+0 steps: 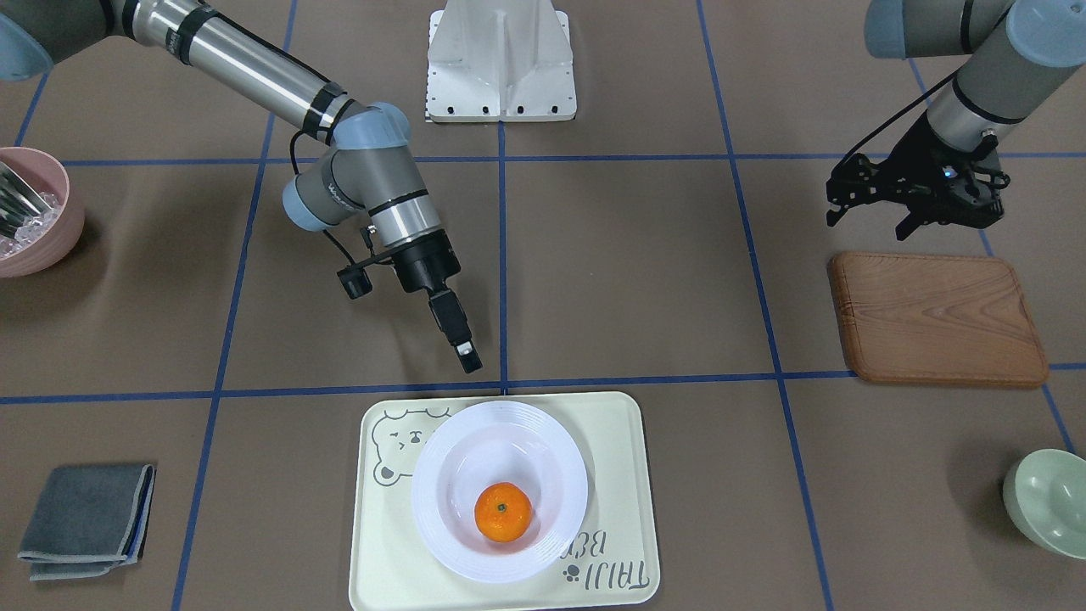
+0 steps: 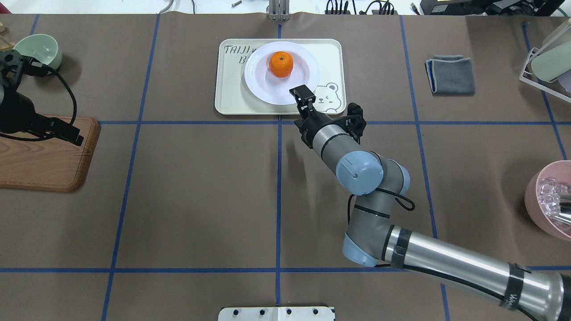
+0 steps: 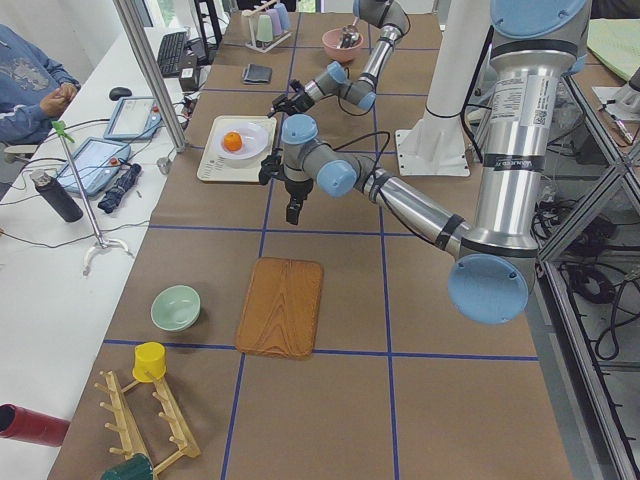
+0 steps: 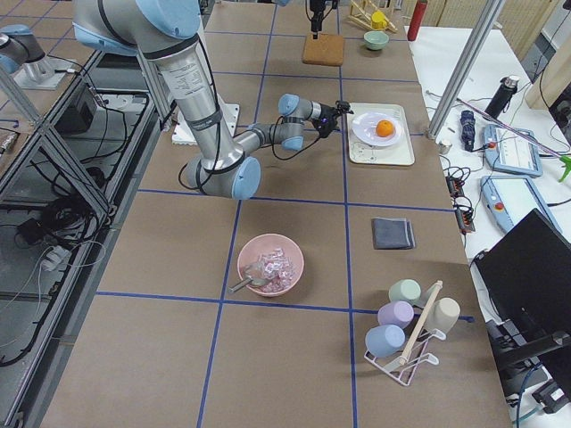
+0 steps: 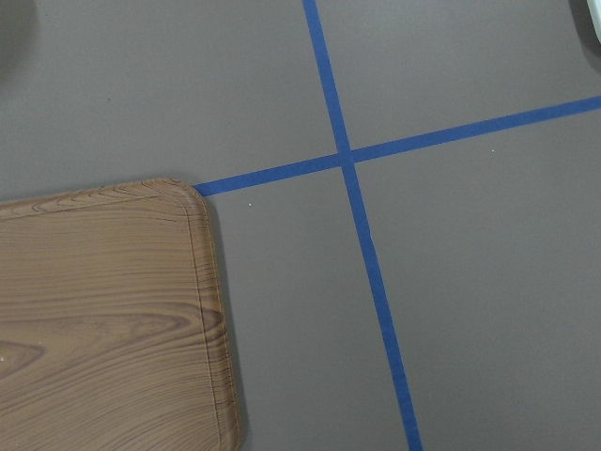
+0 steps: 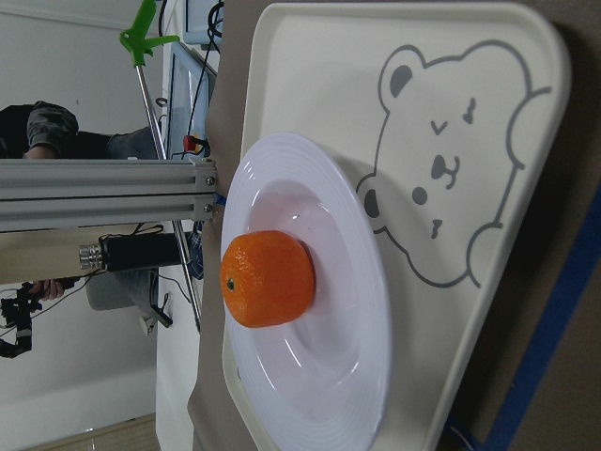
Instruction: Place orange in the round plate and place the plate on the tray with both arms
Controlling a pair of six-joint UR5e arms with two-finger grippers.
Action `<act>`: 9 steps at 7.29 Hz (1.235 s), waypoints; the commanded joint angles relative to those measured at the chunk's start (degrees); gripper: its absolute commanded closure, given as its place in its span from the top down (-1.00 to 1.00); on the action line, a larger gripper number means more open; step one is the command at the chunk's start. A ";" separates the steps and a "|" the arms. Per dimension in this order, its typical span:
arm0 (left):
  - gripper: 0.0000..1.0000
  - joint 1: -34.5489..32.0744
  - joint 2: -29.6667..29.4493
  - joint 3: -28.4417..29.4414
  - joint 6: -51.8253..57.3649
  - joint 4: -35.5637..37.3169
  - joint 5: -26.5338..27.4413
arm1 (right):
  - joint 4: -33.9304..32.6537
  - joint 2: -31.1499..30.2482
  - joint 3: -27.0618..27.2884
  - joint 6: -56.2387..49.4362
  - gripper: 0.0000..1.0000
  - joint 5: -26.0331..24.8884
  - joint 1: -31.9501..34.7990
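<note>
left pincer (image 1: 865,227) wide open, empty, near wooden board (image 1: 937,318) — right pincer (image 1: 465,352) empty near tray (image 1: 382,552), gape cannot be told

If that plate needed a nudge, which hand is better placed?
Probably the right hand: it hovers at the tray's edge near the plate; the left hand hangs far off by the wooden board.

wooden board (image 1: 937,318), grey cloth (image 1: 85,519), green bowl (image 1: 1048,501)

Both arms raised off the table.
Right tool (image 1: 468,360) slants down toward the table's far edge, finger spacing unclear; left tool (image 1: 869,222) hovers near the left end, fingers spread.
</note>
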 commanded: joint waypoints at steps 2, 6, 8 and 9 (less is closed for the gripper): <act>0.96 -0.96 -0.44 0.26 0.85 0.00 0.00 | -2.24 -12.73 14.52 -24.51 1.00 9.83 -1.89; 0.96 -1.93 -0.45 0.43 1.12 0.00 0.35 | -10.84 -22.77 16.76 -62.38 1.00 41.61 18.26; 0.96 -1.94 -0.27 0.69 1.12 0.00 1.32 | -21.79 -25.23 17.02 -82.60 1.00 56.48 31.18; 0.96 -1.94 -0.01 0.69 1.30 0.00 1.40 | -27.51 -26.73 17.02 -93.41 1.00 60.81 36.29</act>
